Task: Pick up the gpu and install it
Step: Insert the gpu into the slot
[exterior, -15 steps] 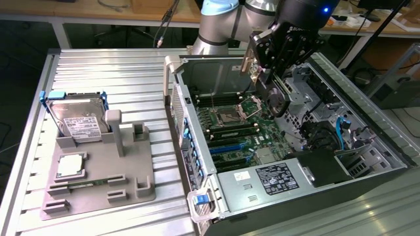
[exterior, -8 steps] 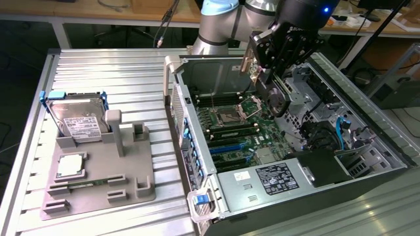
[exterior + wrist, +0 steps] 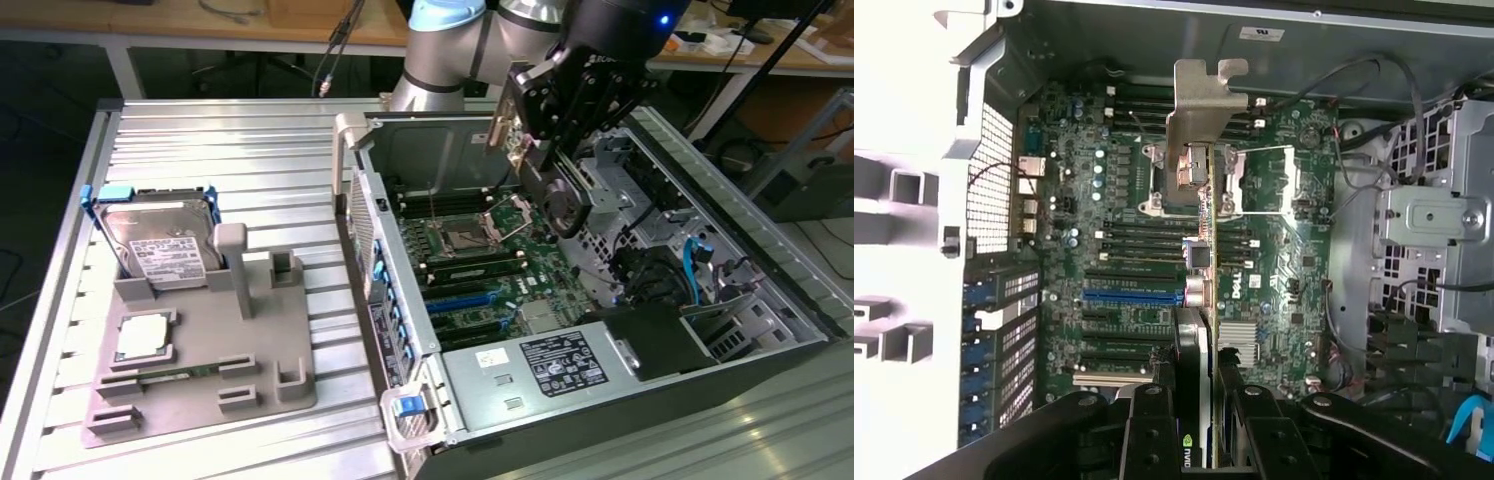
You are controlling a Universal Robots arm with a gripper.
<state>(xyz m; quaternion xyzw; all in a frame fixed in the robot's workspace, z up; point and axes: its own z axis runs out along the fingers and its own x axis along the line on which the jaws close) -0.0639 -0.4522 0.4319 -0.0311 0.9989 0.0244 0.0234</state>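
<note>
Fingers (image 3: 1152, 430) hold the gpu (image 3: 1199, 140) above the case (image 3: 427, 150) on a ribbed metal table (image 3: 227, 140).

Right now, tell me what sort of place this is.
Likely a robotics lab for computer assembly: an open black desktop computer case lies on a ribbed metal table, a grey parts tray holds a silver hard drive, workbenches stand behind.
</note>
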